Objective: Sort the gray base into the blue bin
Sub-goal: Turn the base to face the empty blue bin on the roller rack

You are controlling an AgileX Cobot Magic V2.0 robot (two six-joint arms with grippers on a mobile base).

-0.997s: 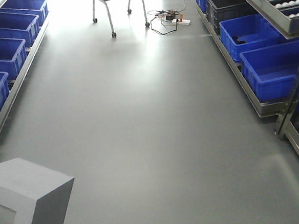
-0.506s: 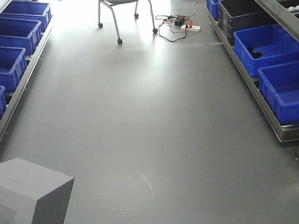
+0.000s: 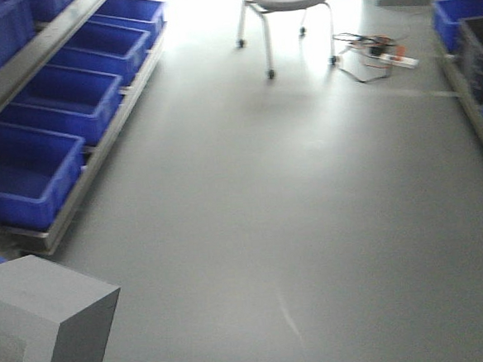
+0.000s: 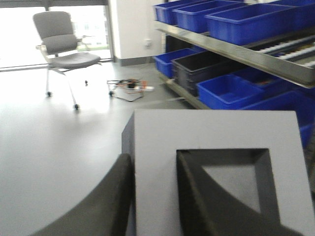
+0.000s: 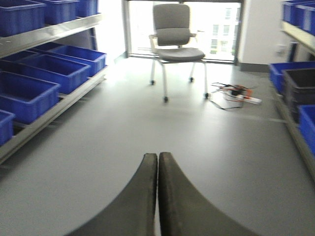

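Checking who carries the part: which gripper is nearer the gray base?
Left. The left gripper clamps the gray base by one wall, with one of its fingers outside and the other in the recess. The right gripper is shut and empty, with no base in its view.

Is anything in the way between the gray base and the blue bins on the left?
Nothing visible. The gray base, gripped by the left pincer, has only bare floor between it and the nearest blue bin.

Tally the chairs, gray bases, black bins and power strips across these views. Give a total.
chair: 1
gray base: 1, gripped by the left hand
black bin: 1
power strip: 1
Total: 4
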